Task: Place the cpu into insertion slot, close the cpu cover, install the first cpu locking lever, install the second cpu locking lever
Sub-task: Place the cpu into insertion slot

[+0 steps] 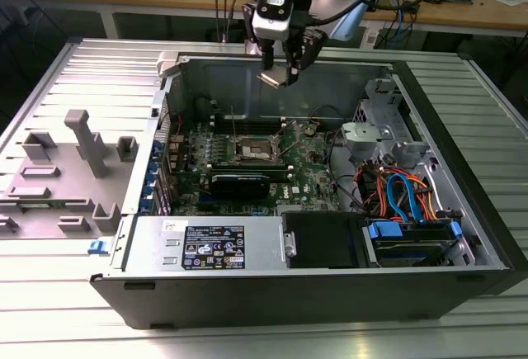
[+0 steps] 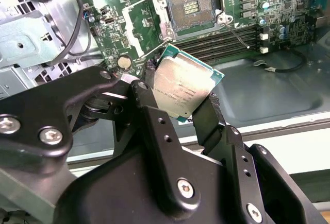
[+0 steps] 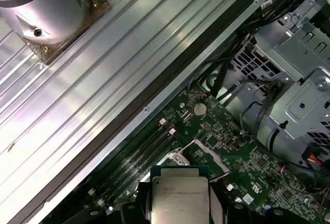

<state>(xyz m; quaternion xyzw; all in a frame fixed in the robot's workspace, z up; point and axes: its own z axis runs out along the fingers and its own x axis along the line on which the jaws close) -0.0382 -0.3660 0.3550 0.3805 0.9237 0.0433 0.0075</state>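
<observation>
cpu (image 2: 183,87) pinched edge to edge between the end effector (image 2: 179,96) fingers (image 2: 209,118), silver top up, tilted, in the air and touching nothing else. In the exterior view cpu sits upper centre of frame, over the far side of the open case (image 1: 462,210), well above the board (image 1: 309,173). slot (image 2: 192,7) is uncovered, contact grid showing, silver rim round it; in the exterior view it is at frame centre, below and apart from cpu. memory slots (image 2: 227,36) run just beside slot. Round battery (image 2: 124,62) on board near slot. Black card (image 1: 239,181) stands on board just in front of slot, toward the lower frame. Blue and orange cables (image 1: 404,194) bunch at the exterior view's right inside case. Grey fixture (image 1: 78,153) lies on the ribbed metal desk (image 1: 49,309) at the exterior view's left, outside case. Arm wrist hangs from top centre of frame.
</observation>
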